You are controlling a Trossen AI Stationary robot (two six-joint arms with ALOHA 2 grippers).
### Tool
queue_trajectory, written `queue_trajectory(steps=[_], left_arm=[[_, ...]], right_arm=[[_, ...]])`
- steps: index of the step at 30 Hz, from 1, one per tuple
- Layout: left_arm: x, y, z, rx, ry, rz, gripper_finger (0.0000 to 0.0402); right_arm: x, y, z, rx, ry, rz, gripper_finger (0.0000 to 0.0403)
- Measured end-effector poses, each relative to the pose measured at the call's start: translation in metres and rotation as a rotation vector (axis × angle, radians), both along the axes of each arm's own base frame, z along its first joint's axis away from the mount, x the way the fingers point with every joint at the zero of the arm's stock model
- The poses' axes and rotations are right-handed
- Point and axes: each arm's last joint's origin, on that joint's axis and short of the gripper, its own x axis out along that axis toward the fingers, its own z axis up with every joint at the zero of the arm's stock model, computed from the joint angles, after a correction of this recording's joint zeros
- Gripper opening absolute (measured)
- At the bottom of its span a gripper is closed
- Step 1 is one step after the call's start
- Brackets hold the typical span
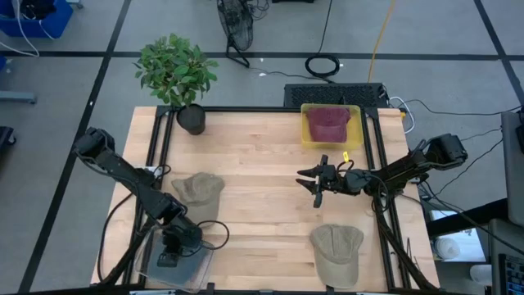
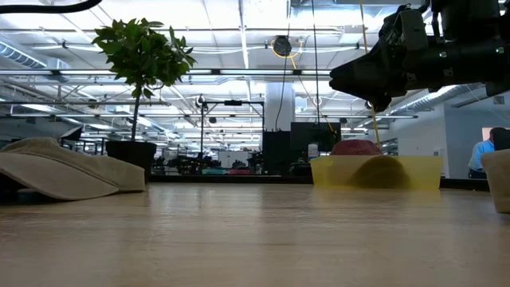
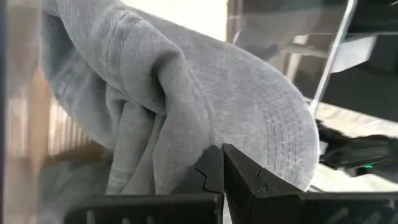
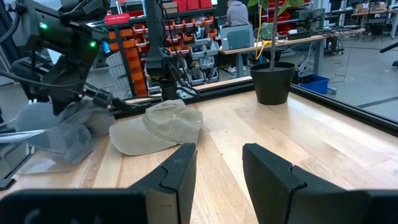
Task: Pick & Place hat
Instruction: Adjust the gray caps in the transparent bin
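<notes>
My left gripper [image 3: 222, 163] sits low over the clear plastic tray [image 1: 155, 266] at the near left corner of the table, jaws pressed together with no gap between the tips. Just ahead of them a grey cotton cap [image 3: 186, 106] fills my wrist view: soft twill bunched into deep folds on one side, its stiff curved brim with rows of stitching on the other. The tips are right against the cloth, but I cannot tell whether any of it is pinched between them; I judge that I am setting this cap into the tray or have just let it go, since the fabric slumps under its own weight.

My right gripper [image 1: 318, 182] hangs above the middle of the pale wooden tabletop [image 1: 262, 147], jaws apart and holding nothing. Straight ahead of them, well apart, lies a khaki washed-cotton cap [image 4: 158, 126], crown up and limp, brim flat on the boards. Behind my right jaws a dark red cap [image 1: 327, 121] sits in a yellow plastic bin [image 1: 307, 139], which suggests that each bin takes a cap. A second khaki cap [image 1: 337, 250] rests off to one side, near the table's front edge.

Beyond the first khaki cap stands a leafy green plant in a black pot [image 1: 191, 117], clear of any reach I need.
</notes>
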Motion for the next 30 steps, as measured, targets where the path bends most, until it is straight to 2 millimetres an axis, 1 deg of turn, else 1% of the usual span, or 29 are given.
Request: queue_trajectory(steps=[3,6,11,15,19,22,25,28,30], left_arm=[[0.000,0.002,-0.001,0.041,-0.040,-0.014,0.0011],[0.000,0.003,-0.002,0.085,-0.088,-0.015,0.0006],[0.002,0.004,-0.003,0.125,-0.117,0.002,0.0010],[0.005,0.008,-0.004,0.154,-0.095,0.093,0.0017],[0.013,0.008,-0.002,0.172,-0.126,0.225,0.0014],[0.019,0.006,0.000,0.133,-0.149,0.295,0.0005],[0.025,0.006,0.003,0.043,-0.146,0.305,0.0007],[0.026,0.007,0.012,-0.045,-0.108,0.309,0.0017],[0.025,0.008,0.017,-0.068,-0.102,0.317,0.0019]], right_arm=[[0.000,0.000,0.000,0.000,0.000,0.000,0.0121],[0.000,0.000,0.000,0.000,0.000,0.000,0.0121],[0.000,0.000,0.000,0.000,0.000,0.000,0.0121],[0.000,0.000,0.000,0.000,0.000,0.000,0.0121],[0.000,0.000,0.000,0.000,0.000,0.000,0.0121],[0.000,0.000,0.000,0.000,0.000,0.000,0.0121],[0.000,0.000,0.000,0.000,0.000,0.000,0.0121],[0.000,0.000,0.000,0.000,0.000,0.000,0.0121],[0.000,0.000,0.000,0.000,-0.001,0.000,0.0121]])
